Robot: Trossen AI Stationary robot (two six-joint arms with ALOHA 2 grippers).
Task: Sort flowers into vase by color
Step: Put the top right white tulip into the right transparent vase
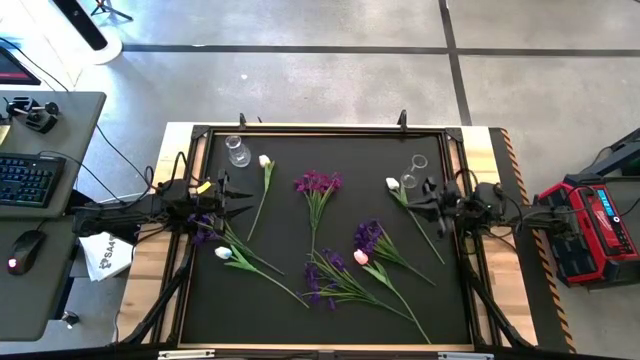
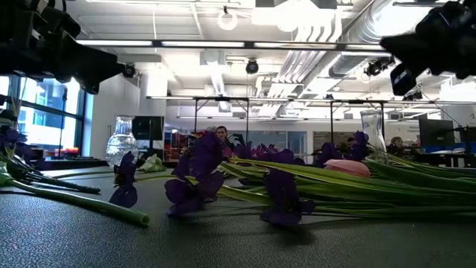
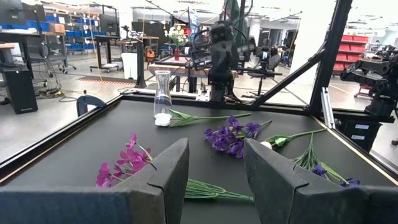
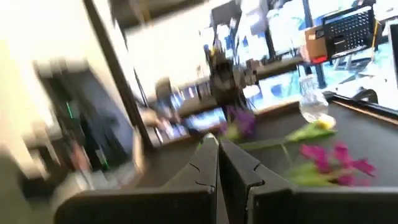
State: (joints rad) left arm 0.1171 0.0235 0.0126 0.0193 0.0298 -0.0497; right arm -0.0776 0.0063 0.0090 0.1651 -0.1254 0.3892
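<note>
Several long-stemmed flowers lie flat on the black table. There are purple clusters (image 1: 318,183), (image 1: 368,237), (image 1: 320,280), white tulips (image 1: 265,160), (image 1: 392,184), (image 1: 222,253) and a pink tulip (image 1: 360,257). A glass vase (image 1: 238,150) stands at the far left and another vase (image 1: 415,165) at the far right. My left gripper (image 1: 243,207) is open and hovers over the left side, above a green stem (image 3: 211,190). My right gripper (image 1: 412,200) is shut and empty, raised near the right white tulip.
A black frame (image 1: 320,128) rims the table, with wooden boards at both sides. A desk with a keyboard (image 1: 25,180) and a mouse stands beyond the left edge, and a red case (image 1: 590,230) beyond the right. Bare mat lies along the near edge at the left.
</note>
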